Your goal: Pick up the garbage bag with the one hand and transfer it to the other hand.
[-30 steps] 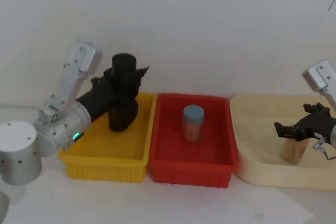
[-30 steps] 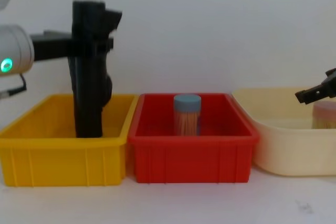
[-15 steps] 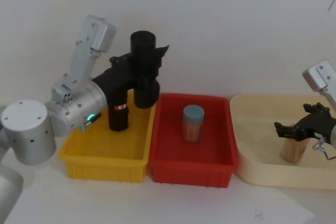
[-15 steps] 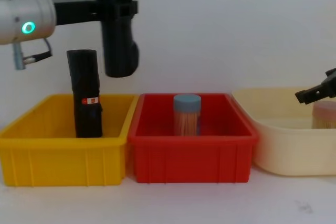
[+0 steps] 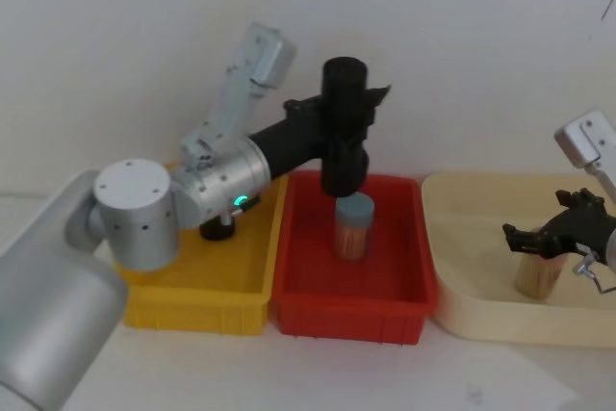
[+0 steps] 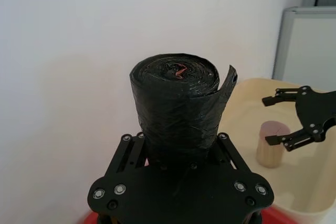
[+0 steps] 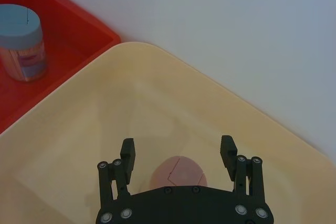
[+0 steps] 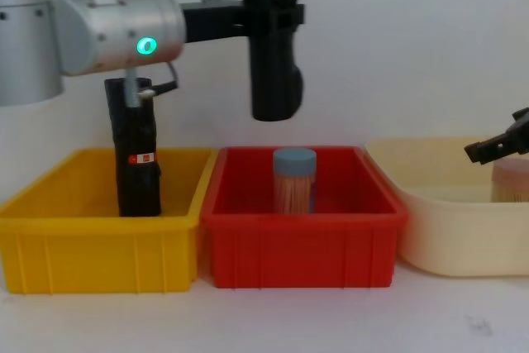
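- The left gripper (image 5: 332,120), on the arm with the green light, is closed tight on the garbage bag (image 5: 342,170).
- In the left wrist view its fingers (image 6: 126,141) press on both sides of the black roll (image 6: 176,103).
- The garbage bag stands up straight in the air, with a flap sticking out near its top.
- It hangs above the red bin (image 5: 289,276), at 12 o'clock from the jar with the blue lid (image 5: 353,226). It does not touch the jar.
- The yellow bin (image 5: 192,300) sits at 9 o'clock from the red bin. A slimmer black roll (image 8: 136,163) with a small red label stands in it.
- The cream tray (image 5: 462,238) is at 3 o'clock from the red bin.
- The right gripper (image 5: 539,238) is over that tray. Its fingers (image 7: 127,153) are wide apart and hold nothing.
- A pink-topped jar (image 7: 178,174) stands just under that gripper.
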Available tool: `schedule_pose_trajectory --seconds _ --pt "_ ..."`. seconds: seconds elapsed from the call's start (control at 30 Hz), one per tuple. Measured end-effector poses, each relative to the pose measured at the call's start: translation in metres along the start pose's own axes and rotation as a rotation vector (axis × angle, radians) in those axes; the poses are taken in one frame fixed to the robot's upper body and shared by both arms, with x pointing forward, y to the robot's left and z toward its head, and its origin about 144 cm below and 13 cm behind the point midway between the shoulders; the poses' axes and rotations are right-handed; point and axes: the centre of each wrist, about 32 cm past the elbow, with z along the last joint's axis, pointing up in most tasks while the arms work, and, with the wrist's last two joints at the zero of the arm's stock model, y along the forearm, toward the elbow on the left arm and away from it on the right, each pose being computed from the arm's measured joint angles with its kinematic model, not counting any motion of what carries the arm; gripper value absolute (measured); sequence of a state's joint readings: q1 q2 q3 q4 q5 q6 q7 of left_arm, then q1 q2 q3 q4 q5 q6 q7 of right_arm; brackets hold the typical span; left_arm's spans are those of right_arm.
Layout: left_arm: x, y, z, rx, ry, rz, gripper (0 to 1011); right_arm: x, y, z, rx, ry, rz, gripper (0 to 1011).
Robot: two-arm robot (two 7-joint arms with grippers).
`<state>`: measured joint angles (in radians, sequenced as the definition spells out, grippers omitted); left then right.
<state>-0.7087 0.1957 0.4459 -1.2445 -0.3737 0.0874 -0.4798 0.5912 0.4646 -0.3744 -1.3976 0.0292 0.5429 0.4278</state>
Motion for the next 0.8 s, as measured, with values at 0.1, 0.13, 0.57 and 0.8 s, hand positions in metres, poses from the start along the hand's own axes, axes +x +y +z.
schedule_pose_trajectory --seconds 0.1,0.13,0.57,0.8 --pt "-0.001 -0.014 -0.002 0.001 -0.001 -0.028 392 0.0 0.0 0.0 0.0 0.0 0.0 999" --pt "-0.001 -0.017 -0.002 0.0 -0.003 -0.036 393 0.0 0.0 0.0 0.0 0.0 0.0 999" --pt "-0.007 -0.049 -0.005 0.013 -0.015 -0.11 393 0.0 0.0 0.0 0.0 0.0 0.0 999" --pt "-0.008 -0.056 -0.006 0.017 -0.02 -0.129 393 0.0 -0.001 0.001 0.024 0.005 0.018 999"
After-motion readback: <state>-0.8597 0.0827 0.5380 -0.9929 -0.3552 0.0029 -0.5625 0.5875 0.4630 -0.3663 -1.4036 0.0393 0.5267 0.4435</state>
